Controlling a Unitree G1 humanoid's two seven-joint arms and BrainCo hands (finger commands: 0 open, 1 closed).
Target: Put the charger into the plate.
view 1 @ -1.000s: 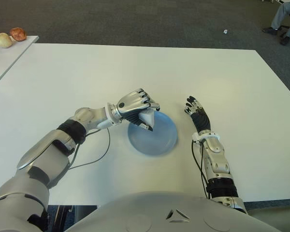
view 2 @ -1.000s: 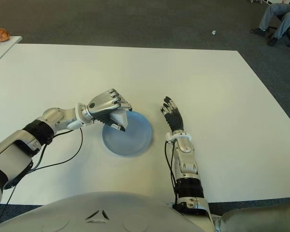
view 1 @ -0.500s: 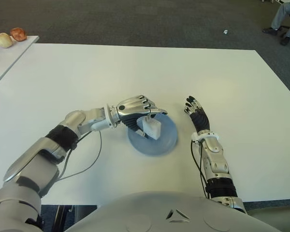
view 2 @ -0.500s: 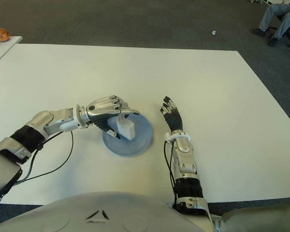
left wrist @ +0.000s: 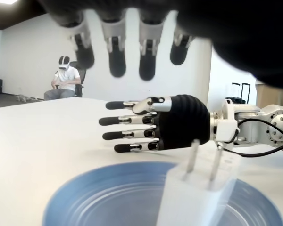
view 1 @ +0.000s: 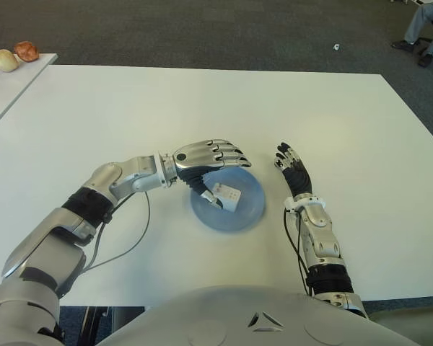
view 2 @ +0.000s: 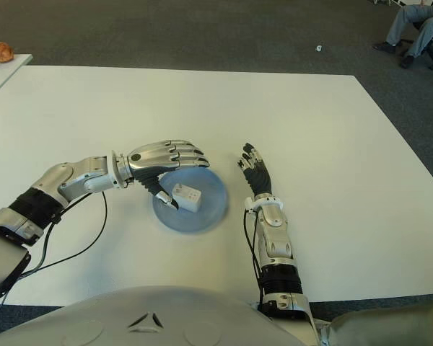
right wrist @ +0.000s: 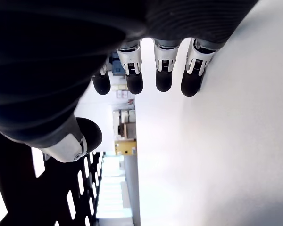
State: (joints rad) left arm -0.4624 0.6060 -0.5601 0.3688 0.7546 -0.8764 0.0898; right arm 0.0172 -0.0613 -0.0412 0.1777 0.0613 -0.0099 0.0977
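One white table (view 1: 202,101) beneath both hands, with a round blue plate (view 1: 249,209) near its middle. Left hand (view 1: 206,160) over the plate's left rim, fingers (left wrist: 117,47) spread and loose, holding nothing. Right hand (view 1: 294,171) just right of the plate, fingers (right wrist: 163,70) stretched out straight, side by side, empty. Inside the plate, left of its centre: a small white boxy charger (view 1: 226,196), tilted, with two small dark marks on its upper face. No legible writing or brand. Left wrist view alone: two metal prongs (left wrist: 203,162) sticking up from the charger. A seated person (left wrist: 65,82) beyond the plate.
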